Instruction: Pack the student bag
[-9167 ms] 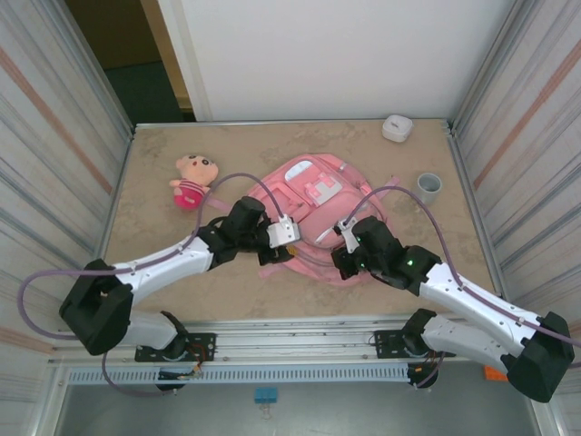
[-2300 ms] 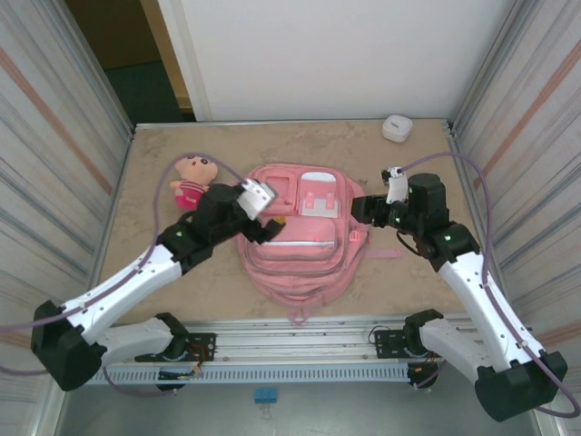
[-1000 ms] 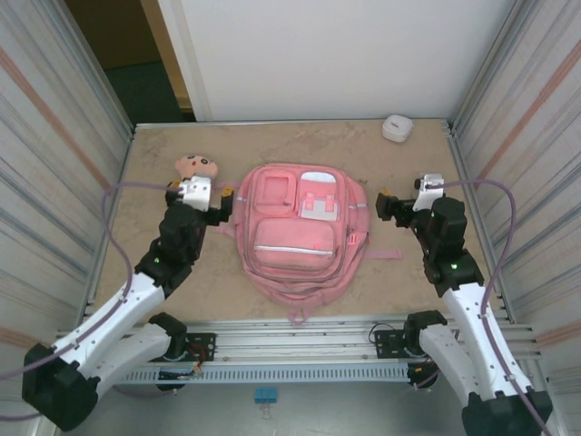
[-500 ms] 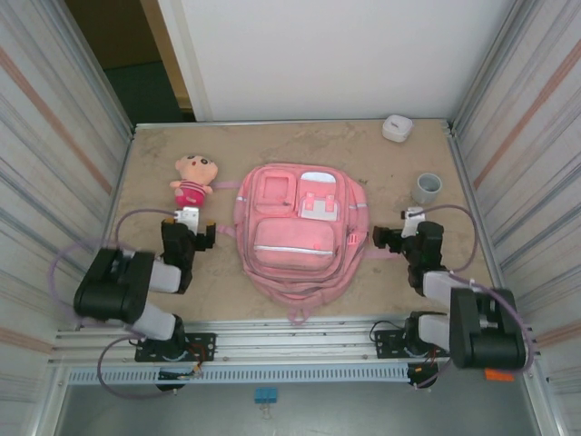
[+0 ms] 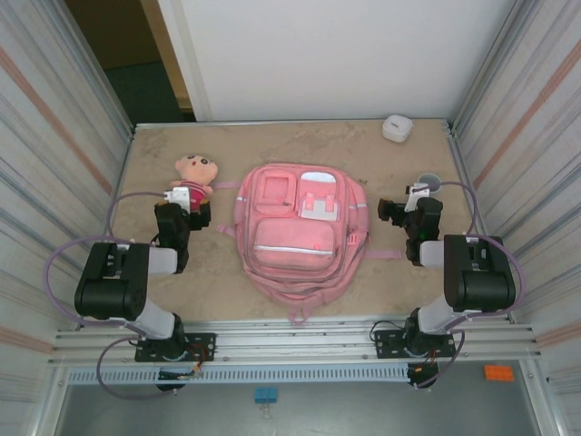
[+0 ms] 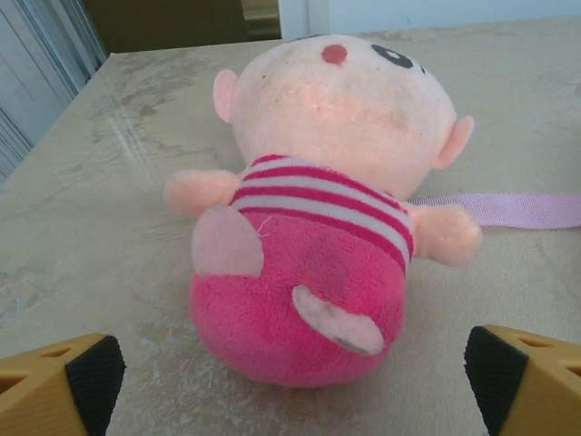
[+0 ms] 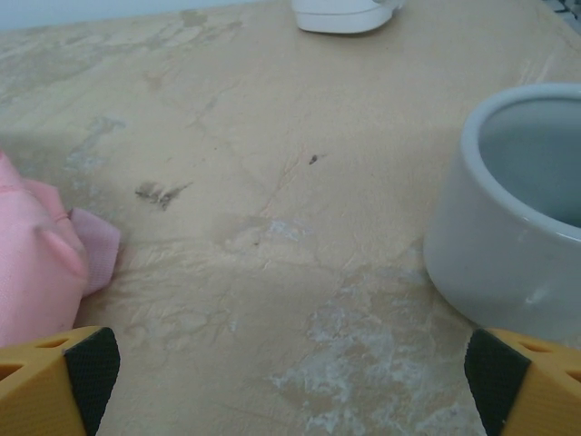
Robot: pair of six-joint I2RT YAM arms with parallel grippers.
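Observation:
The student bag point(image 5: 290, 236), a big pink backpack, lies flat in the middle of the table with its zipped front pockets and white patch facing up. My left gripper point(image 5: 184, 211) is low over the table to the bag's left, open and holding nothing. It points at a plush doll point(image 5: 192, 174) in a pink dress. In the left wrist view the doll point(image 6: 327, 227) lies just beyond the open gripper point(image 6: 292, 386). My right gripper point(image 5: 410, 207) hovers to the bag's right, open and empty. In the right wrist view the bag's edge point(image 7: 27, 263) is at the left of the open gripper point(image 7: 290, 386).
A grey cup point(image 5: 428, 182) stands just beyond the right gripper and appears large in the right wrist view point(image 7: 517, 227). A small white case point(image 5: 397, 127) sits at the back right. A pink strap point(image 6: 508, 209) of the bag trails behind the doll. Metal walls close in both sides.
Both arms have folded back over their bases, and the grippers now hover low over the table on either side of the bag. Both have opened wide. The bag has moved; the doll has not.

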